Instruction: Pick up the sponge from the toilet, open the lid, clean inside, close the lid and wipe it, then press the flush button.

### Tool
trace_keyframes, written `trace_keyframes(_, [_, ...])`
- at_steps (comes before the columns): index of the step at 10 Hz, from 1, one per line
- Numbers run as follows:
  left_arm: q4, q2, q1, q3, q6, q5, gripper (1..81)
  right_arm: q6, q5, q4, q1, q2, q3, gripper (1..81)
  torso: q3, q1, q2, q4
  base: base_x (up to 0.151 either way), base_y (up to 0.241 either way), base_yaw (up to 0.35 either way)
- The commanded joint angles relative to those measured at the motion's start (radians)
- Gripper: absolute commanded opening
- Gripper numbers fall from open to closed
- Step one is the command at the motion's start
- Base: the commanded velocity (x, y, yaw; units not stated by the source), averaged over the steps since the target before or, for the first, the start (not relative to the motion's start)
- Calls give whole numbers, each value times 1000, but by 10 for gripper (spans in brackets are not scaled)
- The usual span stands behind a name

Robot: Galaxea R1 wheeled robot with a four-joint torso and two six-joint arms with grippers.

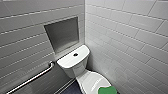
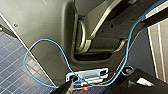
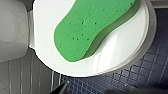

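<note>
Two hands are giving little away. The right hand point(image 3: 86, 90) is hanging over the closed lid point(image 3: 120, 50), facing down at it. The left hand point(image 2: 100, 90) is hanging beside the robot's own dark body above the dark blue tiled floor point(image 2: 15, 75), with a blue cable point(image 2: 25, 60) looping past. I cannot tell whether either is spread or pressed together. The green sponge point(image 1: 107, 90) is lying flat on the lid's near end. Farther back, the flush button point(image 1: 75, 54) is sitting in the cistern top of the toilet point(image 1: 72, 67). A grab bar point(image 1: 32, 78) is running along the left wall, below a recessed niche point(image 1: 62, 33).
</note>
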Motion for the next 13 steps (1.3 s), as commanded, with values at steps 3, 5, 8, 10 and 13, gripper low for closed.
trace_keyframes(3, [4,26,23,-36,2,78,811,58,-26,0,110,35,-86,811,-96,109,-171,0,0,0,0])
trace_keyframes(5, [4,26,23,-36,2,80,811,92,-23,0,113,46,-103,811,-133,144,-226,0,0,0,0])
trace_keyframes(8, [1,26,23,-36,2,80,811,157,12,0,128,45,-103,811,-111,128,-201,0,0,0,0])
trace_keyframes(10, [1,26,23,-36,2,80,811,157,18,1,138,48,-100,811,-121,135,-211,0,0,0,0])
trace_keyframes(13, [1,26,22,-36,2,81,811,164,18,11,138,51,-125,811,-122,136,-211,0,0,0,0])
